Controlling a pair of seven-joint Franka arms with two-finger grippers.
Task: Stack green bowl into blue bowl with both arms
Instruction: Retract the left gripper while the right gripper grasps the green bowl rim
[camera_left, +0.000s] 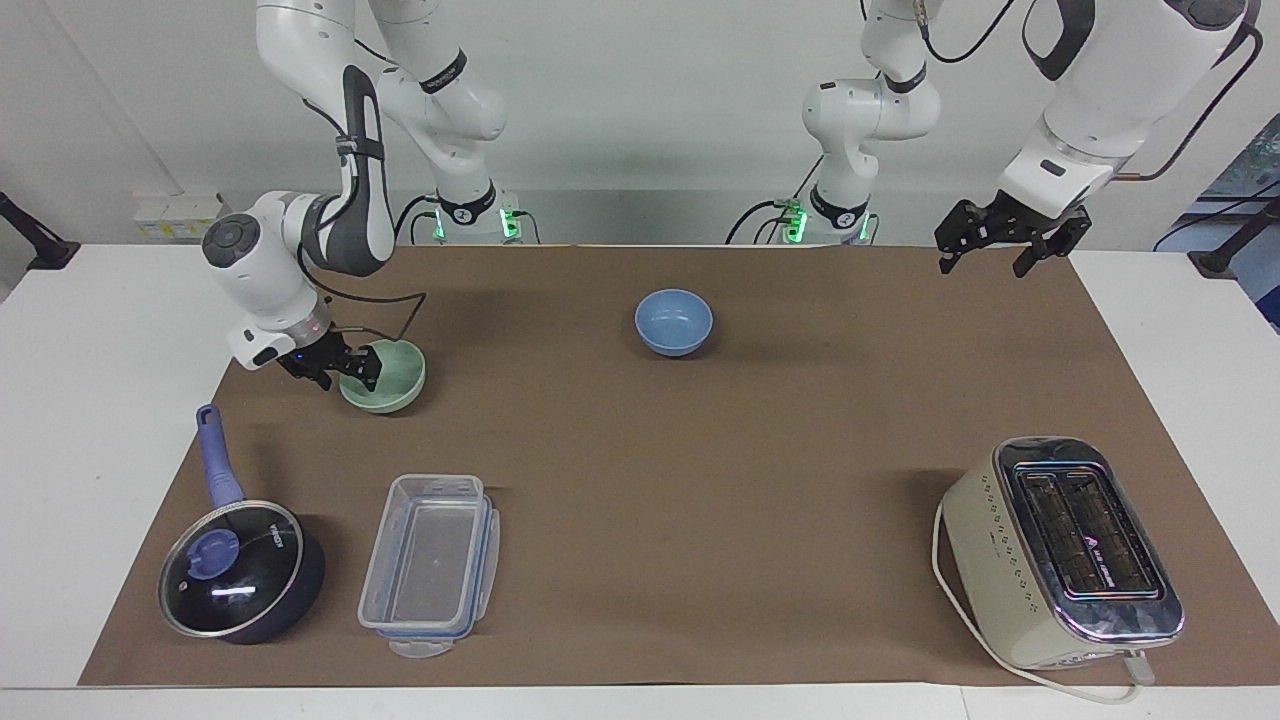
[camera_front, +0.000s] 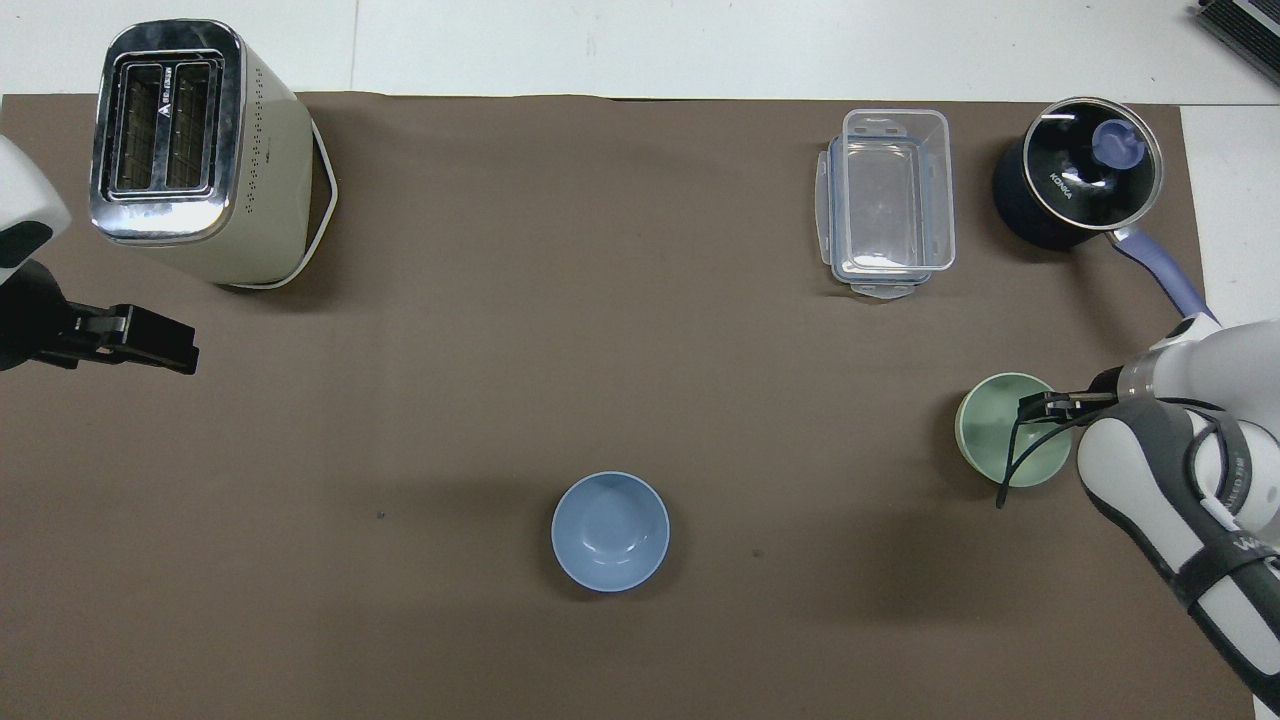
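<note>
The pale green bowl (camera_left: 392, 380) stands on the brown mat (camera_left: 700, 480) toward the right arm's end of the table; it also shows in the overhead view (camera_front: 990, 432). My right gripper (camera_left: 345, 370) is down at this bowl's rim, on the side toward the table's end, and shows there from overhead (camera_front: 1040, 405) too. The blue bowl (camera_left: 674, 322) stands alone mid-table, nearer to the robots (camera_front: 610, 531). My left gripper (camera_left: 985, 250) is open and empty, waiting in the air over the mat's corner at the left arm's end (camera_front: 160, 345).
A cream toaster (camera_left: 1060, 550) stands at the left arm's end, farther from the robots. A clear plastic container (camera_left: 430, 565) and a dark lidded saucepan (camera_left: 240, 570) with a blue handle stand farther from the robots than the green bowl.
</note>
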